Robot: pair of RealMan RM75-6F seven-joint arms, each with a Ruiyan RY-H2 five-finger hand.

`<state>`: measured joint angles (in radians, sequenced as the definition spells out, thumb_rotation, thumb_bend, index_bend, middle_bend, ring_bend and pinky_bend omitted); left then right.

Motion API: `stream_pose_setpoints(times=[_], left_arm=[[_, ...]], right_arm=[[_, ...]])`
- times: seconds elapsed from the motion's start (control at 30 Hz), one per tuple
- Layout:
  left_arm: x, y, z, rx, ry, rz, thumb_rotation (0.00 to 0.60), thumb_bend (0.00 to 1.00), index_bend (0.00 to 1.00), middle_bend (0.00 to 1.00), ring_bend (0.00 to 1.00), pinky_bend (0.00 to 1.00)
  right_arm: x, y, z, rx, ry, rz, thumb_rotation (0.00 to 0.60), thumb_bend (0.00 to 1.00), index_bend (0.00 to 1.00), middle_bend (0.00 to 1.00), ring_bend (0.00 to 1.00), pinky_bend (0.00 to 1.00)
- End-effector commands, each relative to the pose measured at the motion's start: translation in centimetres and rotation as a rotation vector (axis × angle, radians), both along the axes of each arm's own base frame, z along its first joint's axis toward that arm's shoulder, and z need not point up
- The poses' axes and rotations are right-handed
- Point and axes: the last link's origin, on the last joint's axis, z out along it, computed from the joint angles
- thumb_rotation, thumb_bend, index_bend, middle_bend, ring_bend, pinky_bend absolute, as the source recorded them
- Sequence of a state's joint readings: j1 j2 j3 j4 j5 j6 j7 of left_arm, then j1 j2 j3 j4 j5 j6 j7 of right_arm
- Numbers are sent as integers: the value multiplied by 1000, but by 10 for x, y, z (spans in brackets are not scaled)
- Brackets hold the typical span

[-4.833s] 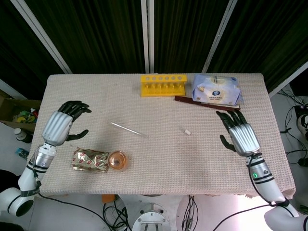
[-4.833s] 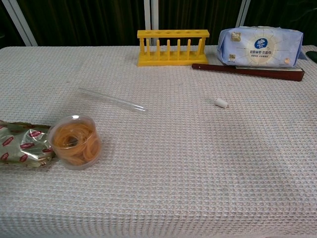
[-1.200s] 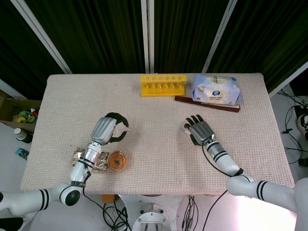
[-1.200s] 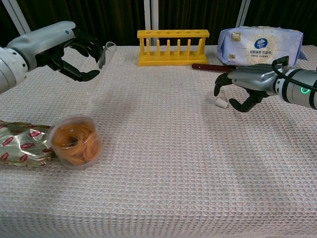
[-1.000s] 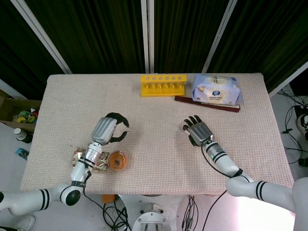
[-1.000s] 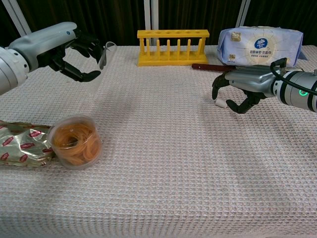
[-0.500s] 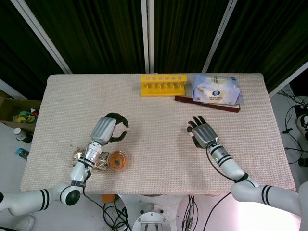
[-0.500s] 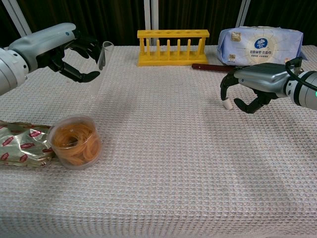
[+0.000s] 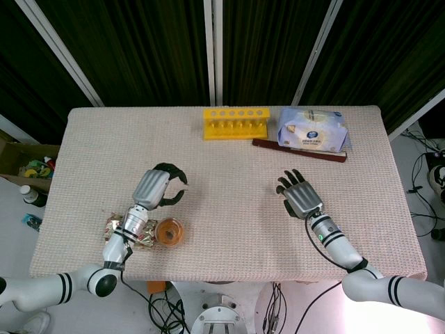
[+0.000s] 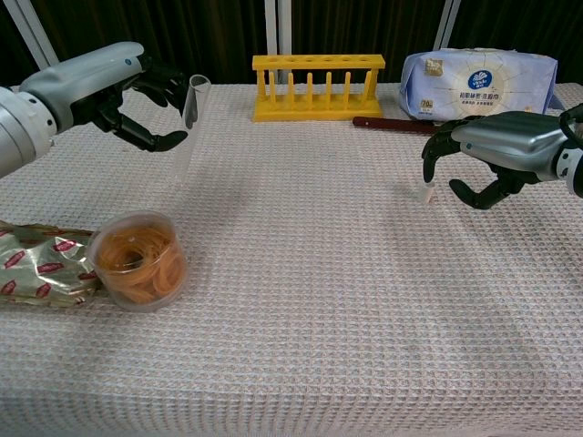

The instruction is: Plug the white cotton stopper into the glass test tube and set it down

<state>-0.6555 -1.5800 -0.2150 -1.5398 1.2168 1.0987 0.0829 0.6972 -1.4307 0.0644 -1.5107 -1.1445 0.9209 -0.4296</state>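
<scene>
My left hand holds the glass test tube above the table's left side, tilted, with its open mouth uppermost. In the head view the left hand covers most of the tube. My right hand hovers at the right with its fingers curled down. The small white cotton stopper stands at its fingertips, on the cloth. From the head view only the back of the right hand shows, and the stopper is hidden beneath it. The two hands are far apart.
A yellow test tube rack stands at the back centre. A tissue pack lies behind a dark red stick at the back right. A clear tub of rubber bands and a foil packet lie front left.
My right hand has moved to the right, shifting the stopper off its earlier spot. The left hand has stayed nearly still, with the tube a little more upright.
</scene>
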Motion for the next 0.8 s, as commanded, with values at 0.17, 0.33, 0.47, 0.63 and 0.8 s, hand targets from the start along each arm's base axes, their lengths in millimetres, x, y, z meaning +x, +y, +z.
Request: stream_pose_setpoints(times=[0.17,0.33,0.47,0.63,0.8], left_arm=[[-3,-1,1,5,11,6,600,394,586,432,277,238],[-3,-2,0,7,17,4,600,394,586,432,278,238],[-4,-2,-1,6,18,10,600,395,586,433,277,238],[-7,-1,1,11,24,19,600,395,586,433,278,237],[-7,-1,2,13,24,19,600,395,586,431,278,237]], right_arm=[[2,-4,7,-52,-22,13,600,456,358,192,0,50],[-1,-14,-3,-57,24,6,600,363,360,191,0,51],[2,-22,-15,-45,25,-6,600,361,360,193,2,55],[2,-27,-24,-34,27,-7,600,362,360,215,14,69],[2,-27,-25,-31,20,-4,600,362,391,235,22,72]])
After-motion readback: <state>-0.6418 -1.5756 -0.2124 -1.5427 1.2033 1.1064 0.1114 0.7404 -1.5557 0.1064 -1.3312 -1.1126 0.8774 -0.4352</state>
